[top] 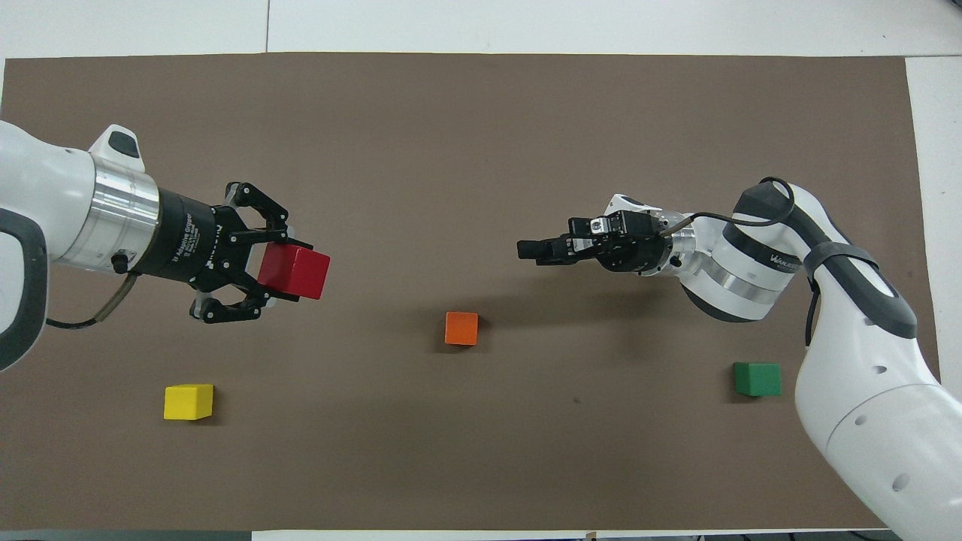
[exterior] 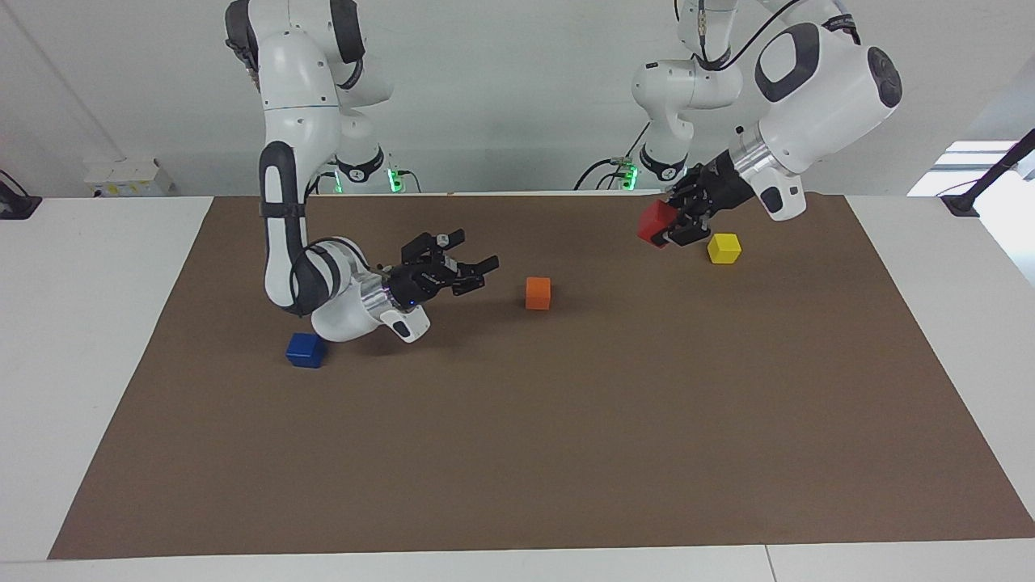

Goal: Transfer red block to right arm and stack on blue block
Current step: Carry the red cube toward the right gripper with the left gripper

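Red block (exterior: 656, 222) aloft; blue block (exterior: 306, 350) on mat.

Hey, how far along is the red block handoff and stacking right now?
Done: the left gripper holds the red block in the air beside the yellow block. In hand: the right gripper is open, pointing toward it. Left: the handoff, then stacking on the blue block.

Left arm (exterior: 817, 89) reaching in from its own end, wrist angled down, left gripper (exterior: 675, 226) raised over the mat, fingers clamped (a red block (exterior: 656, 223) pinched between them). Right arm (exterior: 283, 202) folded low, forearm nearly level above the mat, right gripper (exterior: 477, 273) pointing toward the table's middle and the left gripper, fingers spread apart, holding nothing. Grippers well apart.
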Controlling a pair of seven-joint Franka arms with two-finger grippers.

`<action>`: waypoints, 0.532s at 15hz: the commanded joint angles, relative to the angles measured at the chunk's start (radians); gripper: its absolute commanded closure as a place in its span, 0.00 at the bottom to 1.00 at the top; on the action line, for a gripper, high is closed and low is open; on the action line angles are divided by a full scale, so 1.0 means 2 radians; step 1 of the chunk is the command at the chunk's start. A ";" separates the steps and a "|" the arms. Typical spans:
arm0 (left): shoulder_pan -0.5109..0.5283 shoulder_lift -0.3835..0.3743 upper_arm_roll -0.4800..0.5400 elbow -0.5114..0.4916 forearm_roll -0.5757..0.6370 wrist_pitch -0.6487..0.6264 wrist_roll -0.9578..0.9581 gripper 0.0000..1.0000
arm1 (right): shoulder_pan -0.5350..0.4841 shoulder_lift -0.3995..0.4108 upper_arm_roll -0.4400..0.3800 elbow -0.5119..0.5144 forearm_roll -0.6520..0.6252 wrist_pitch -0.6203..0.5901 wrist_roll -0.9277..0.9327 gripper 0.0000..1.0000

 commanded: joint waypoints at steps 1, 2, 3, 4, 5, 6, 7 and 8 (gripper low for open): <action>-0.020 -0.003 0.007 -0.010 -0.041 0.042 -0.087 1.00 | 0.010 0.007 -0.001 0.009 0.021 0.014 -0.013 0.00; -0.022 -0.003 0.007 -0.011 -0.050 0.045 -0.109 1.00 | 0.014 0.007 -0.001 0.009 0.023 0.022 -0.017 0.00; -0.022 -0.003 0.007 -0.011 -0.067 0.052 -0.112 1.00 | 0.019 0.007 -0.001 0.009 0.027 0.025 -0.021 0.00; -0.023 -0.004 0.006 -0.019 -0.092 0.066 -0.112 1.00 | 0.023 0.007 -0.001 0.009 0.032 0.029 -0.021 0.00; -0.029 -0.009 0.003 -0.032 -0.122 0.087 -0.112 1.00 | 0.023 0.007 -0.001 0.009 0.032 0.032 -0.021 0.00; -0.039 -0.015 0.003 -0.043 -0.140 0.112 -0.113 1.00 | 0.023 0.007 -0.001 0.008 0.033 0.041 -0.021 0.00; -0.051 -0.018 0.002 -0.056 -0.146 0.137 -0.113 1.00 | 0.024 0.007 -0.001 0.008 0.032 0.043 -0.023 0.00; -0.060 -0.024 0.002 -0.070 -0.157 0.160 -0.113 1.00 | 0.024 0.007 -0.001 0.009 0.033 0.045 -0.028 0.00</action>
